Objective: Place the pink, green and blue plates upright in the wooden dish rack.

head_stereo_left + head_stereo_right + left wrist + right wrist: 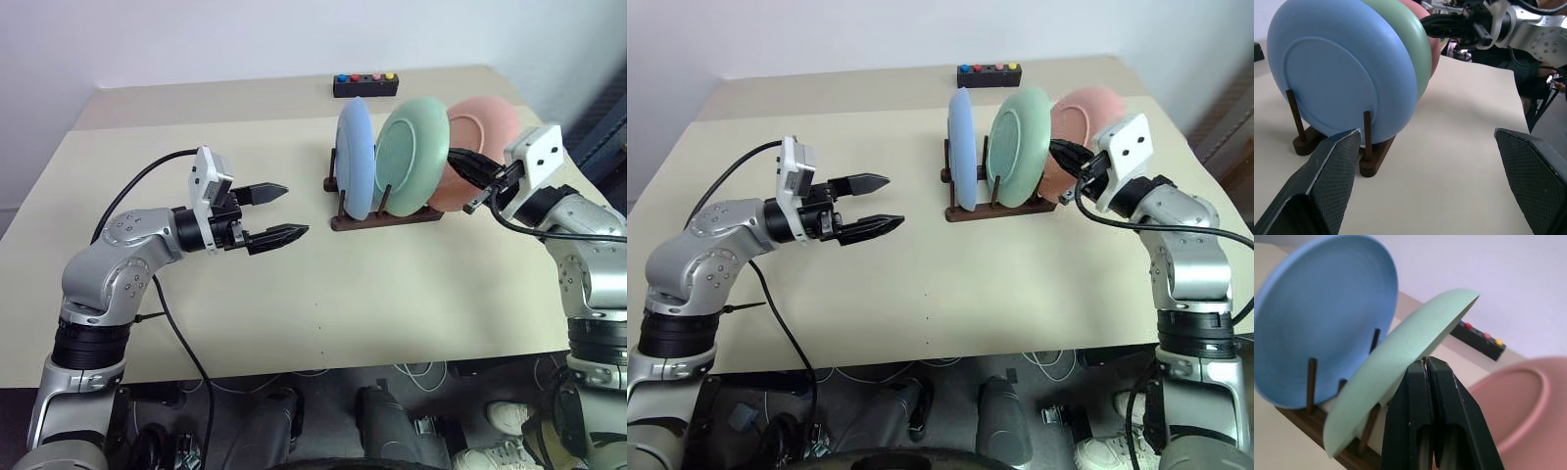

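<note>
So all three plates are up at the rack [384, 217] now: blue plate [356, 157] standing pretty much straight at the left end, green plate [411, 153] next to it but tilted over toward the right, and the pink plate [479, 147] at the right end, leaning back the same way (can't tell if its bottom edge is actually seated between pegs, the green one hides it).

What matters is the right gripper [468, 174]. It's clenched with nothing in it, fingers pressed together, and the tip is right at the gap between the green rim and the pink plate's face. Touching or not, I can't say. Plates stand edge-on across the rails, so any nudge has to go leftward along the rack.

The left gripper [277, 212] is spread wide and empty, hanging over bare table [294, 304] well left of the rack, pointing at the blue plate. The right arm is clearly the nearer one.
</note>
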Robot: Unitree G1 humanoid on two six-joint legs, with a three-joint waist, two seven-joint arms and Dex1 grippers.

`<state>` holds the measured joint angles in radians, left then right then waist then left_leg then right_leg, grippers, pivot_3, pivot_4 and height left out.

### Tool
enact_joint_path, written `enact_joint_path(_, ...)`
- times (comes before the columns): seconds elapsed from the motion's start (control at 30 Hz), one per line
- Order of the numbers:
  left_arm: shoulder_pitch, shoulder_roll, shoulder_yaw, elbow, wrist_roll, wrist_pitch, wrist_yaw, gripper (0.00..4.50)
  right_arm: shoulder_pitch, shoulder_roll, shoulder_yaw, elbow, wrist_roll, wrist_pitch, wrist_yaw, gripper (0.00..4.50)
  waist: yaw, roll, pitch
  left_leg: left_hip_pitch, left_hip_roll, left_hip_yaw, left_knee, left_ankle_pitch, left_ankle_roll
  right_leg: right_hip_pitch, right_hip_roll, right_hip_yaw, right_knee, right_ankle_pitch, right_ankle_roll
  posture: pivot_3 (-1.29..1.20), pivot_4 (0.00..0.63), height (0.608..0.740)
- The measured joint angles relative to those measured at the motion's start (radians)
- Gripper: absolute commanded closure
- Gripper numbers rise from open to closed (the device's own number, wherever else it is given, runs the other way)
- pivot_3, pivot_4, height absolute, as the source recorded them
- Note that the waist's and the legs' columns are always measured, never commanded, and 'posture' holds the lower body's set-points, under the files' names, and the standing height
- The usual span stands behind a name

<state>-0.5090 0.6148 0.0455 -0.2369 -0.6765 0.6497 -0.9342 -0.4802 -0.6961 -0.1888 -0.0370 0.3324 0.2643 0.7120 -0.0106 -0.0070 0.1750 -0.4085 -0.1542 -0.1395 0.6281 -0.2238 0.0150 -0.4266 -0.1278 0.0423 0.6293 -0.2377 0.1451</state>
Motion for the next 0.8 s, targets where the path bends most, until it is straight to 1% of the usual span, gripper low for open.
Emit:
enact_joint_path(0.17, 0.002, 0.0, 0.0, 0.0, 0.0, -0.001, 0.001, 0.0, -0.003, 0.0, 0.026, -0.02, 0.001, 0.016, 0.004, 4.46, 0.0, 0.0, 0.0, 0.0, 0.0, 0.0, 0.0, 0.0, 0.0, 0.0, 0.0, 0.0, 0.0, 0.0, 0.0, 0.0, 0.15, 0.74)
enact_joint_path(0.8, 0.003, -0.017, 0.008, 0.008, 0.011, -0.01, 0.023, 0.0, -0.028, 0.02, 0.027, -0.089, 0.024, 0.05, -0.002, 4.46, 0.0, 0.0, 0.0, 0.0, 0.0, 0.0, 0.0, 0.0, 0.0, 0.0, 0.0, 0.0, 0.0, 0.0, 0.0, 0.0, 0.15, 0.74)
